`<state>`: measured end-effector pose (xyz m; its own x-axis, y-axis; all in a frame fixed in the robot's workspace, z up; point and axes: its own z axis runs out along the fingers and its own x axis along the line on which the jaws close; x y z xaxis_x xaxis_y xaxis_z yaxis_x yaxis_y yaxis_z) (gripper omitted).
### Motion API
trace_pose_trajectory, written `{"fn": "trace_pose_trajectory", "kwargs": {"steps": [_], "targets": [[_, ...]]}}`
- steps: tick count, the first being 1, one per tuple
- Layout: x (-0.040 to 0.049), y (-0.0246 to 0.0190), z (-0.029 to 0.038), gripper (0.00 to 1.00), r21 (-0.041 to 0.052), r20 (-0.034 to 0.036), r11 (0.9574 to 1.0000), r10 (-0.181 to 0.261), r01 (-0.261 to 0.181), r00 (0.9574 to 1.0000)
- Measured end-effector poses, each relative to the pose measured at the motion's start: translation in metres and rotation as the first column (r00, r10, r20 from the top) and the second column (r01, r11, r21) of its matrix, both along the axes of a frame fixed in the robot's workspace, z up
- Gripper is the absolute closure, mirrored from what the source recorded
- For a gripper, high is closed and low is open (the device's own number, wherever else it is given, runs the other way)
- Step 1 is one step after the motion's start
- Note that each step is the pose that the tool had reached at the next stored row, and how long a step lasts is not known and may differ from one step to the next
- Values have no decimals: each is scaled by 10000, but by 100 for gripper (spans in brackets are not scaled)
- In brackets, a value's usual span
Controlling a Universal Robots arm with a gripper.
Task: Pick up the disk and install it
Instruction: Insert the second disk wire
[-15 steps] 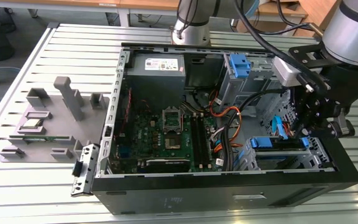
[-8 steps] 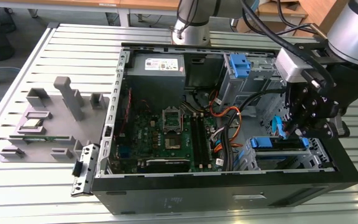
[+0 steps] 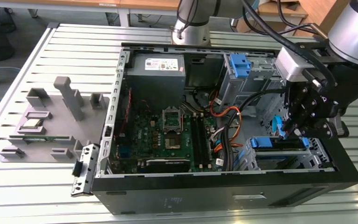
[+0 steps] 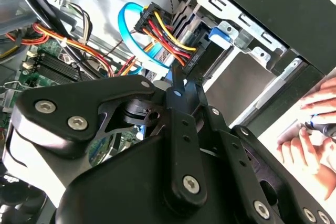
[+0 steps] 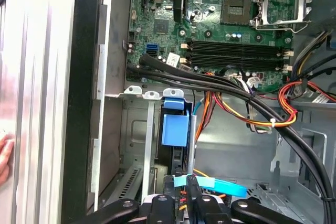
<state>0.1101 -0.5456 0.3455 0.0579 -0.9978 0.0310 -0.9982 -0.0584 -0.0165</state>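
One open computer case (image 3: 229, 198) sits on the slatted table (image 3: 17, 186), and we sweep across it from the left. Far left, a grey fixture block (image 3: 61, 116) with upright pegs stands just beside the case wall. Inside, the green motherboard (image 3: 166, 135) lies flat, with the grey power supply (image 3: 157, 70) beyond it at the far side. Orange and black cables (image 3: 225, 126) loop across the middle. Further right, a bare blue bracket (image 3: 240, 65) sits in the far drive bay. Now the near right corner: the disk (image 3: 277, 143) sits in the drive cage (image 3: 319, 158), its blue bracket (image 5: 174, 129) showing. The gripper (image 3: 291, 133) hangs right above it, down among the connectors and a light blue cable (image 5: 220, 184). Clamped on anything? I cannot tell. In the second wrist view, a person's hand (image 4: 315, 124) rests outside the case.
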Motion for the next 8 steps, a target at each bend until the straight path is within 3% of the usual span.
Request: {"fn": "trace_pose_trajectory", "kwargs": {"steps": [8], "targets": [[0,1,104,76,233,0,9997,-7,7,10000]]}}
